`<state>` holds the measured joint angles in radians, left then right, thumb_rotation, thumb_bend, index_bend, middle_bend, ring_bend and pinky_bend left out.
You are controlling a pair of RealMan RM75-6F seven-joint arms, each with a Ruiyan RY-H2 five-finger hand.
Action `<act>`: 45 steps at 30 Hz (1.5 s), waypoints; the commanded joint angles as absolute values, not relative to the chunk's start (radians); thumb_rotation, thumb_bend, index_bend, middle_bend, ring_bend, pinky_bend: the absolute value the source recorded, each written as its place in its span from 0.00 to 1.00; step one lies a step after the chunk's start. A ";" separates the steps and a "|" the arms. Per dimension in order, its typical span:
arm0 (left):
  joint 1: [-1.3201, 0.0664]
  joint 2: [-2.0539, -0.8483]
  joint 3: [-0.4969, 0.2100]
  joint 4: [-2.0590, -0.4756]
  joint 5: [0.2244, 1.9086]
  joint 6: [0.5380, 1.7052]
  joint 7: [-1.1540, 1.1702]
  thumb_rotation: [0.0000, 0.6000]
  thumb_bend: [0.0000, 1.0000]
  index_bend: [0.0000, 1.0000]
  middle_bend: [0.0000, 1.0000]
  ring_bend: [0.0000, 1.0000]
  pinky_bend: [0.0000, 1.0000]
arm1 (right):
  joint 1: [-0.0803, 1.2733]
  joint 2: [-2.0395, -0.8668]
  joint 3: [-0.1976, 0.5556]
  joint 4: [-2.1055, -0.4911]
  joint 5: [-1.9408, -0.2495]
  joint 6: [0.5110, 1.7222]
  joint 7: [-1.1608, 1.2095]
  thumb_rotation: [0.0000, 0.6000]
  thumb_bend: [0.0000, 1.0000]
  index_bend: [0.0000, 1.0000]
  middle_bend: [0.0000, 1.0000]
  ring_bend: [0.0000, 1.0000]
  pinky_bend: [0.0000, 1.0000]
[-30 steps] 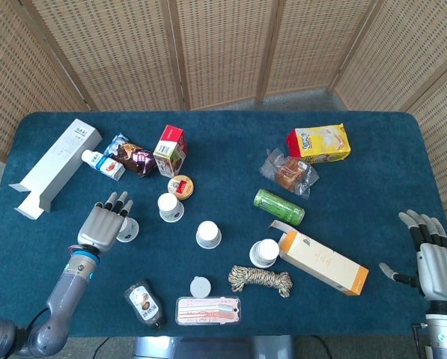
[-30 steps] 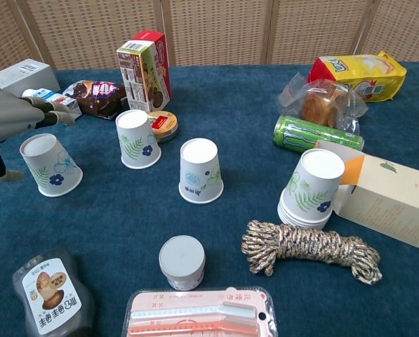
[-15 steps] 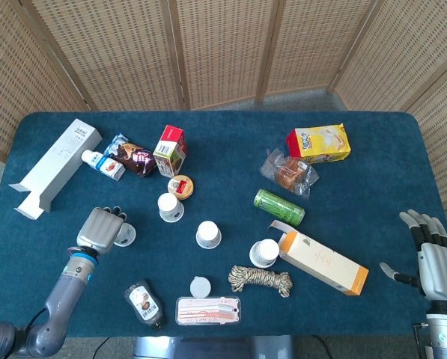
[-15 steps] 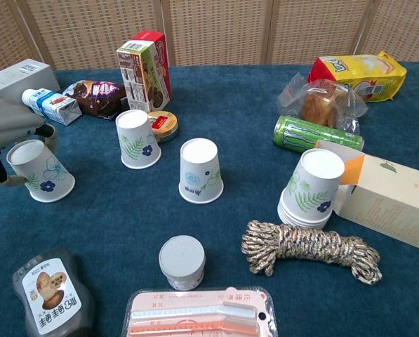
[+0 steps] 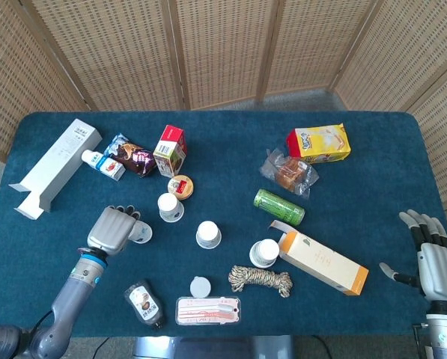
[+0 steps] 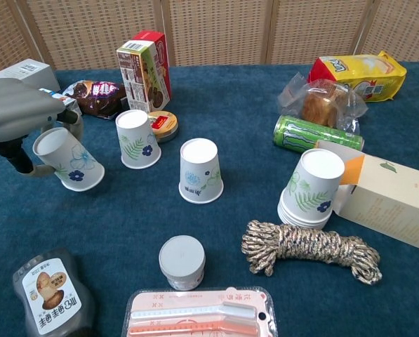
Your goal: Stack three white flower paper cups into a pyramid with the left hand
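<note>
My left hand [image 5: 112, 229] [image 6: 16, 112] grips a white flower paper cup [image 6: 69, 160] [image 5: 140, 232], upside down and tilted, lifted a little off the blue table. Two more upside-down flower cups stand to its right: one [image 6: 137, 139] [image 5: 171, 207] by the round tin, another [image 6: 201, 170] [image 5: 208, 234] mid-table. A stack of several cups [image 6: 311, 188] [image 5: 264, 253] stands beside the orange box. My right hand [image 5: 433, 258] hovers open at the table's right edge, far from the cups.
A red-green carton [image 6: 146, 69], round tin [image 6: 163, 124], milk carton [image 5: 103, 164] and snack bag [image 6: 94, 95] sit behind the cups. A green can [image 6: 317, 134], orange box [image 6: 391, 201], rope coil [image 6: 306, 249], grey lid [image 6: 182, 260], sauce bottle [image 6: 48, 295] and toothbrush pack [image 6: 202, 316] lie nearby.
My left hand has closed around the leftmost cup, tipped it, and carried it rightward toward the other two cups. The right hand has not moved.
</note>
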<state>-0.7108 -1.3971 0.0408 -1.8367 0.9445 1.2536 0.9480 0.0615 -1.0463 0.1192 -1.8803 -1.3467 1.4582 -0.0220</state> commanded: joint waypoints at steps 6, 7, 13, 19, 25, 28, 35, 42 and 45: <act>-0.726 -1.457 0.014 -1.886 0.966 1.263 0.995 1.00 0.32 0.39 0.37 0.43 0.57 | 0.062 -1.046 0.118 -1.881 -1.350 1.458 -0.022 1.00 0.11 0.12 0.00 0.00 0.00; -0.730 -1.473 0.007 -1.887 0.961 1.266 1.008 1.00 0.32 0.39 0.37 0.43 0.57 | 0.061 -1.045 0.118 -1.882 -1.350 1.459 -0.021 1.00 0.11 0.12 0.00 0.00 0.00; -0.758 -1.554 -0.035 -1.881 0.893 1.284 1.091 1.00 0.32 0.39 0.36 0.43 0.56 | 0.061 -1.043 0.120 -1.879 -1.346 1.457 -0.013 1.00 0.12 0.12 0.00 0.00 0.00; -0.776 -1.599 -0.041 -1.873 0.851 1.310 1.164 1.00 0.32 0.39 0.36 0.43 0.56 | 0.062 -1.039 0.122 -1.877 -1.343 1.454 -0.003 1.00 0.11 0.12 0.00 0.00 0.00; -0.785 -1.626 -0.043 -1.841 0.854 1.322 1.180 1.00 0.32 0.39 0.36 0.43 0.56 | 0.062 -1.038 0.122 -1.878 -1.344 1.453 0.001 1.00 0.12 0.12 0.00 0.00 0.00; -0.787 -1.644 -0.043 -1.821 0.853 1.324 1.182 1.00 0.32 0.39 0.36 0.43 0.56 | 0.062 -1.038 0.121 -1.878 -1.344 1.453 -0.001 1.00 0.12 0.12 0.00 0.00 0.00; -0.787 -1.677 -0.044 -1.787 0.861 1.317 1.162 1.00 0.32 0.34 0.31 0.42 0.55 | 0.062 -1.039 0.122 -1.878 -1.342 1.453 -0.003 1.00 0.12 0.12 0.00 0.00 0.00; -0.784 -1.664 -0.039 -1.797 0.880 1.321 1.155 1.00 0.31 0.23 0.11 0.28 0.49 | 0.063 -1.038 0.122 -1.877 -1.343 1.452 -0.001 1.00 0.12 0.12 0.00 0.00 0.00; -0.782 -1.652 -0.033 -1.810 0.886 1.321 1.156 1.00 0.31 0.23 0.10 0.26 0.48 | 0.062 -1.038 0.122 -1.878 -1.343 1.453 -0.001 1.00 0.12 0.12 0.00 0.00 0.00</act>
<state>-0.7826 -1.6538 -0.0346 -1.8080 0.8841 1.3205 1.1557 0.0622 -1.0378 0.1220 -1.8781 -1.3430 1.4532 -0.0007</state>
